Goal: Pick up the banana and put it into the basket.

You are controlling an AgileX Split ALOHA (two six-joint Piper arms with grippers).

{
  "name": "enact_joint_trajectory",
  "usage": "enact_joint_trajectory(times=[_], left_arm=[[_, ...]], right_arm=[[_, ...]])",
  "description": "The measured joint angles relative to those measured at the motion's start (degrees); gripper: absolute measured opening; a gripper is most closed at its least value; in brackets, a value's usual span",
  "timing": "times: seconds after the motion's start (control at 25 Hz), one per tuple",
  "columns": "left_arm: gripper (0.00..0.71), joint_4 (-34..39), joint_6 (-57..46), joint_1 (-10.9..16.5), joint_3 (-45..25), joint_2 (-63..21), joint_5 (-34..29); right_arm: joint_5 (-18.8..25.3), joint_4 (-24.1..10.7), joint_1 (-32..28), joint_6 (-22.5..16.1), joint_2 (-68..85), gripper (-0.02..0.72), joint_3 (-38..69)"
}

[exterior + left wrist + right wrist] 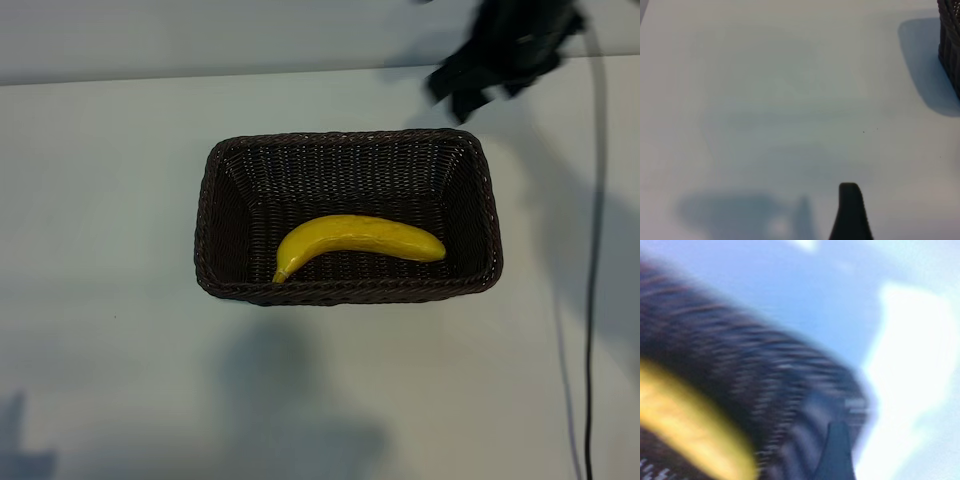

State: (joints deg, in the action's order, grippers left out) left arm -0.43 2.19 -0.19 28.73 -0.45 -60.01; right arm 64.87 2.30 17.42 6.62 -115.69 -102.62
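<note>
Open basket [480, 200] top (unobstructed above)

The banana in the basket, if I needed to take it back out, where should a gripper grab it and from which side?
Probably the thick middle of the banana, coming straight down from above. It lies flat on its side along the basket floor, and the sloping wicker walls block any sideways approach. Set the fingers across its width.

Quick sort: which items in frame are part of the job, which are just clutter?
Job:
- banana, lying in the basket
- basket
- right claw, empty, above the basket's far right corner

Not job:
- table
- black cable at the right
- left claw, idle over bare table
</note>
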Motion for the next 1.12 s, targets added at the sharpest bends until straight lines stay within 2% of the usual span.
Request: enact_joint_trajectory(times=[0.16,0.48,0.8,1.12], left_arm=[[0.550,0.00,0.00,0.00,0.00,0.00,0.00],[0.550,0.00,0.00,0.00,0.00,0.00,0.00],[0.550,0.00,0.00,0.00,0.00,0.00,0.00],[0.550,0.00,0.00,0.00,0.00,0.00,0.00]], right_arm=[[0.50,-0.27,-8.18,-3.26,0.00,0.607,0.00],[4.60,-0.70,-19.60,-4.07,0.00,0.607,-0.04],[4.59,-0.89,-20.97,-3.94,2.48,0.607,6.83],[4.59,-0.99,-20.97,-3.35,14.27,0.607,25.06]])
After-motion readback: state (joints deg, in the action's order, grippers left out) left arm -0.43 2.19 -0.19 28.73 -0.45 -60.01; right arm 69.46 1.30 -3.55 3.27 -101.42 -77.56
